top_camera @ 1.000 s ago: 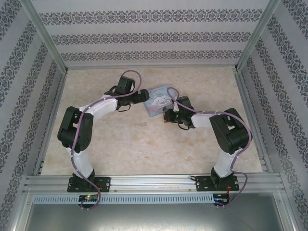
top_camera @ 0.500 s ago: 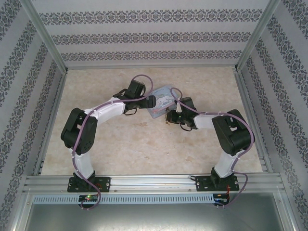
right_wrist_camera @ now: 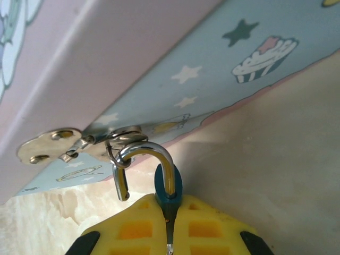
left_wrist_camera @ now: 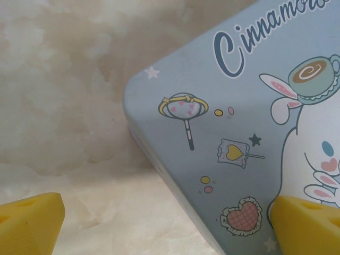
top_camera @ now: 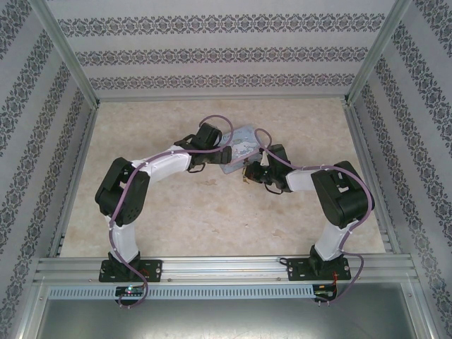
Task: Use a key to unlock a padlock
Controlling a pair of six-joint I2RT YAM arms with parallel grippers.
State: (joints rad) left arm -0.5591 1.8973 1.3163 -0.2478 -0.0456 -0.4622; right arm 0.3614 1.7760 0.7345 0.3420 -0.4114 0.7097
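Note:
In the right wrist view my right gripper [right_wrist_camera: 169, 206] is shut on the padlock [right_wrist_camera: 168, 187], a tiny dark teal body pinched between the yellow pads [right_wrist_camera: 133, 228]. Its silvery shackle [right_wrist_camera: 149, 153] hooks through the ring of the tin's hasp [right_wrist_camera: 109, 139], and the shackle's short leg hangs free of the body. I cannot make out a key. My left gripper [left_wrist_camera: 170, 220] is open, its yellow fingertips [left_wrist_camera: 32, 218] straddling a corner of the pale-blue cartoon tin [left_wrist_camera: 249, 106]. From above, the left gripper [top_camera: 224, 150] and the right gripper [top_camera: 248, 172] meet at the tin [top_camera: 241, 141].
The tin lies on a beige marbled tabletop [top_camera: 212, 212] in the middle of the cell. Patterned walls and aluminium rails [top_camera: 364, 162] enclose the table on three sides. Purple cables loop over both wrists.
My left arm has swung right and back, bringing its open gripper to the tin's near-left corner. The right gripper has stayed at the padlock, and the tin has shifted slightly.

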